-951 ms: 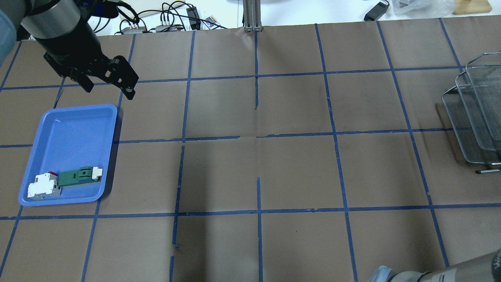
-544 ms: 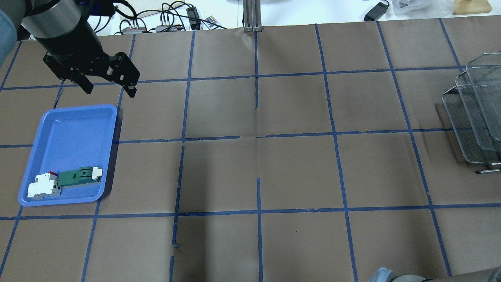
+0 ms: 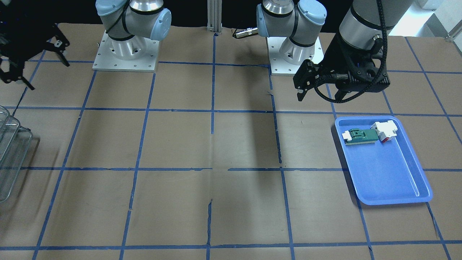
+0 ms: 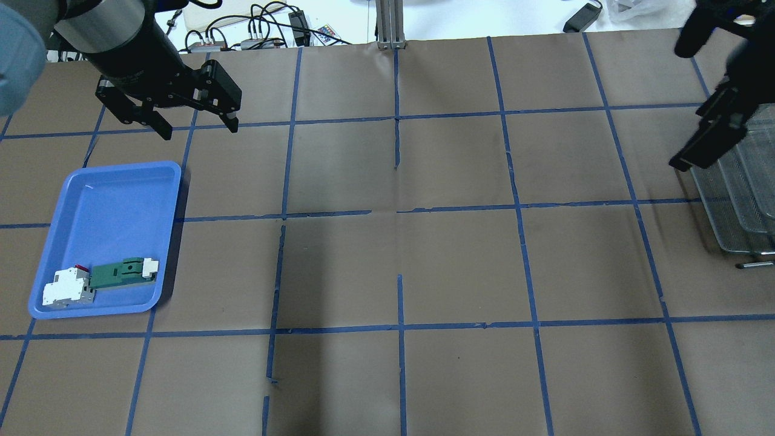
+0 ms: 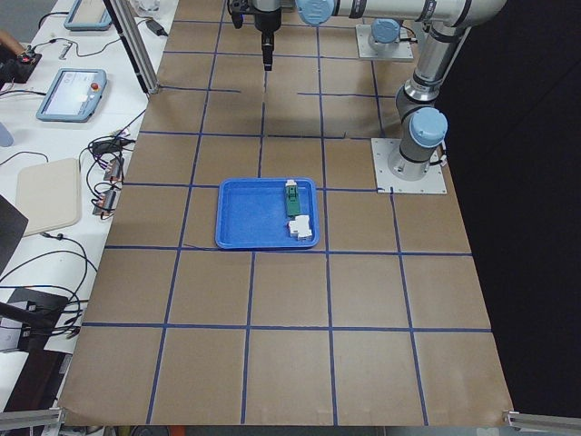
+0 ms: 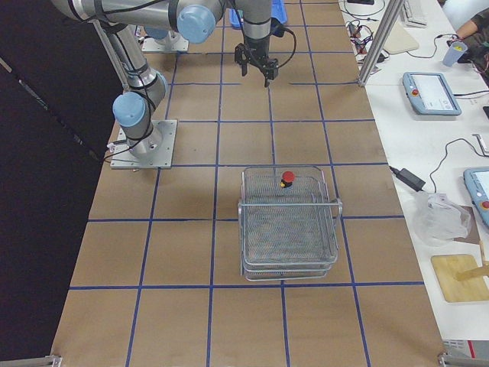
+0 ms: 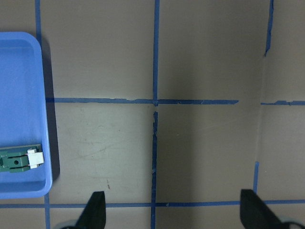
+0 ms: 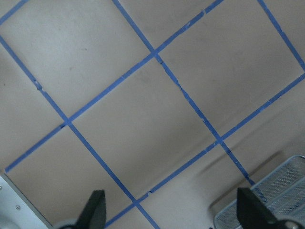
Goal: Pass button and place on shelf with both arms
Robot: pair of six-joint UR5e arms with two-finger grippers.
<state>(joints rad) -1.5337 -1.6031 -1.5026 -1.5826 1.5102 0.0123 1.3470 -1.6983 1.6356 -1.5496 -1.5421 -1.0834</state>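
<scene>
Table (image 4: pixel 454 260) with blue tray (image 4: pixel 103 212), shelf (image 6: pixel 289 237)

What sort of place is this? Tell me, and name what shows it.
Most likely a robotics lab or test cell: two robot arms bolted to a table marked with a blue tape grid, plus control tablets and loose cables on the side bench.

Cropped at the overhead view's right edge: silver wire-mesh shelf (image 4: pixel 735 206), one corner lost behind a dark blur, the black two-finger right gripper (image 4: pixel 705 145). Too small in the right-side view for more than a red cap: small push button (image 6: pixel 287 178), apparently on the shelf's top tier. Cut by the left wrist view's edge: blue plastic tray (image 7: pixel 24 95) and green-and-white flat part (image 7: pixel 19 161)
</scene>
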